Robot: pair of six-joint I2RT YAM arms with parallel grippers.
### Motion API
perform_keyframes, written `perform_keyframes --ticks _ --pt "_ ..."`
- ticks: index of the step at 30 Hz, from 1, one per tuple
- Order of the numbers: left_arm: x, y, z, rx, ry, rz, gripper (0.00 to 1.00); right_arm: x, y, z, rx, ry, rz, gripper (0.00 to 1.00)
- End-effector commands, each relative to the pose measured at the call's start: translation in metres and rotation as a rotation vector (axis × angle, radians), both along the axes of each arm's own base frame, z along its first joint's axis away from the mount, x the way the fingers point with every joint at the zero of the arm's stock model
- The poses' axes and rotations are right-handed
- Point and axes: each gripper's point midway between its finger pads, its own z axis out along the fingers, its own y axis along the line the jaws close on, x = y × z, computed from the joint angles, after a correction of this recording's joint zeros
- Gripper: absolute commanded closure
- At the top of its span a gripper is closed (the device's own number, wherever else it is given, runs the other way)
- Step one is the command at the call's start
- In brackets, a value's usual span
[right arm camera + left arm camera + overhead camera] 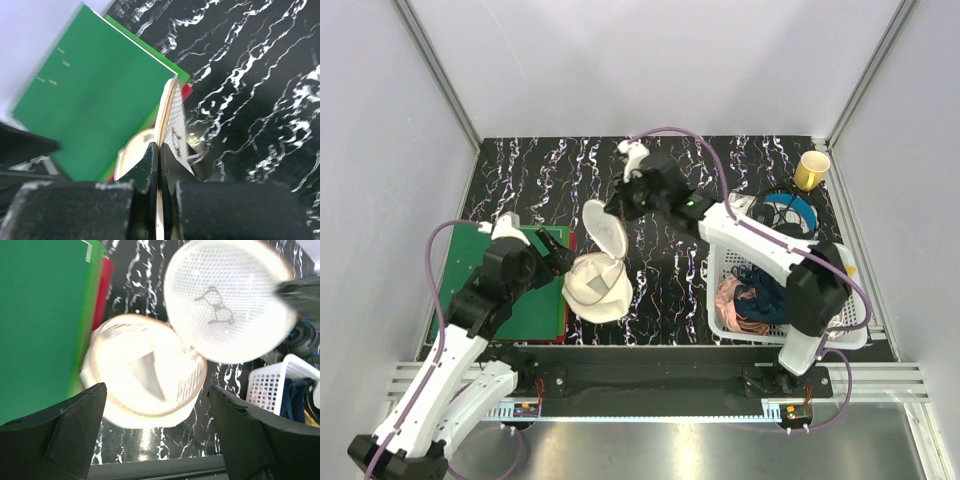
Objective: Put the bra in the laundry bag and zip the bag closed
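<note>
The cream laundry bag lies open in the middle of the table: its lower half rests flat and its mesh lid stands raised on the hinge. My right gripper is shut on the lid's zipper rim, with its jaws pressed together. The lid's black mark faces the left wrist camera. My left gripper is open and empty, its jaws wide either side of the lower half, just short of it. Pink and dark blue garments lie in the basket; I cannot tell which is the bra.
A white lattice basket stands at the right, also in the left wrist view. A green board over a red one lies left of the bag. A yellow cup and a blue roll sit at the back right.
</note>
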Motion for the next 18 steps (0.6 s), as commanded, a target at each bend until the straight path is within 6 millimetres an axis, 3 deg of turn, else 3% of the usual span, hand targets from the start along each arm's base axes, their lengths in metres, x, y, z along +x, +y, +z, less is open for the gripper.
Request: perform_keyframes --ticks 1,4,10,15,18 --pt "0.013 -0.025 -0.004 -0.040 0.024 -0.100 0.12 0.006 -0.033 -0.009 0.148 0.253 -0.055 1.00" --pt "0.019 -0.029 -0.020 -0.029 0.080 -0.104 0.11 0.008 -0.044 -0.015 0.182 0.275 -0.045 1.00" --pt "0.024 -0.055 -0.061 -0.084 0.211 -0.195 0.08 0.027 -0.076 -0.039 0.185 0.303 -0.067 1.00" --pt "0.028 -0.062 -0.098 -0.101 0.375 -0.196 0.09 0.050 -0.108 -0.056 0.184 0.329 -0.121 1.00" --pt "0.030 -0.069 -0.097 -0.147 0.370 -0.225 0.15 0.067 -0.126 -0.069 0.176 0.345 -0.157 0.92"
